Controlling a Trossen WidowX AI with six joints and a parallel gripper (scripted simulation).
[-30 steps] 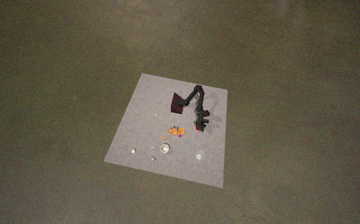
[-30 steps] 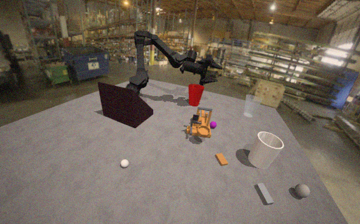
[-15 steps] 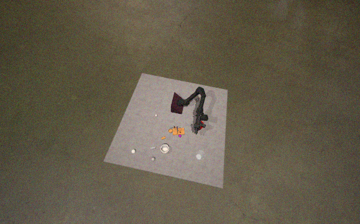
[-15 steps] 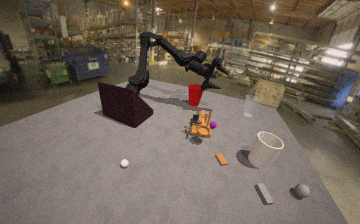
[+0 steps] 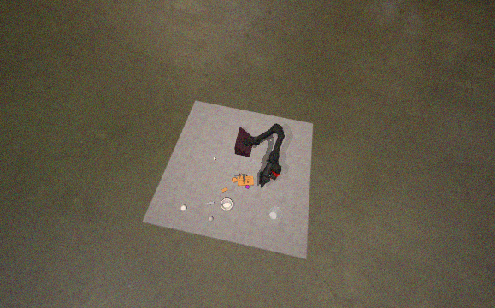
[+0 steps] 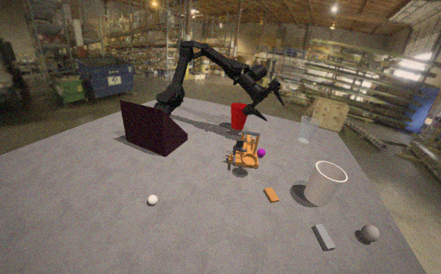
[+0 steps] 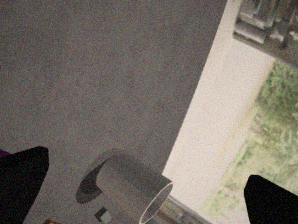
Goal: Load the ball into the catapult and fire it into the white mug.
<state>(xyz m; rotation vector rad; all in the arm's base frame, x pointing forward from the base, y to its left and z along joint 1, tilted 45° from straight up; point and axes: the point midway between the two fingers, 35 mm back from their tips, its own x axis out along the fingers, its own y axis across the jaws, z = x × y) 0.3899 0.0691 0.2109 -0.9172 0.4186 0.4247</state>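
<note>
The orange catapult [image 5: 245, 180] [image 6: 249, 160] stands mid-table, its round cup empty in the exterior view. A purple ball [image 5: 247, 186] [image 6: 261, 152] lies on the table close beside it. The white mug [image 5: 226, 204] [image 6: 321, 190] [image 7: 127, 180] stands upright to the right of the catapult in the exterior view, open at the top. My gripper [image 6: 274, 112] [image 7: 149, 173] is wide open and empty. It hangs above the table, beyond the catapult in the exterior view. In the wrist view the mug shows low between the fingers. Which ball the task means cannot be told from the frames.
A red cup [image 5: 275, 174] [image 6: 238, 116] stands near the gripper. A clear glass [image 5: 273, 215] [image 6: 307, 129], dark wedge [image 5: 243, 143] [image 6: 148, 129], orange block [image 5: 225, 189] [image 6: 271, 195], grey block [image 5: 210, 203] [image 6: 324, 237], grey ball [image 5: 210, 218] [image 6: 370, 233] and white balls [image 5: 215, 158] [image 5: 183, 208] [image 6: 152, 199] are spread around.
</note>
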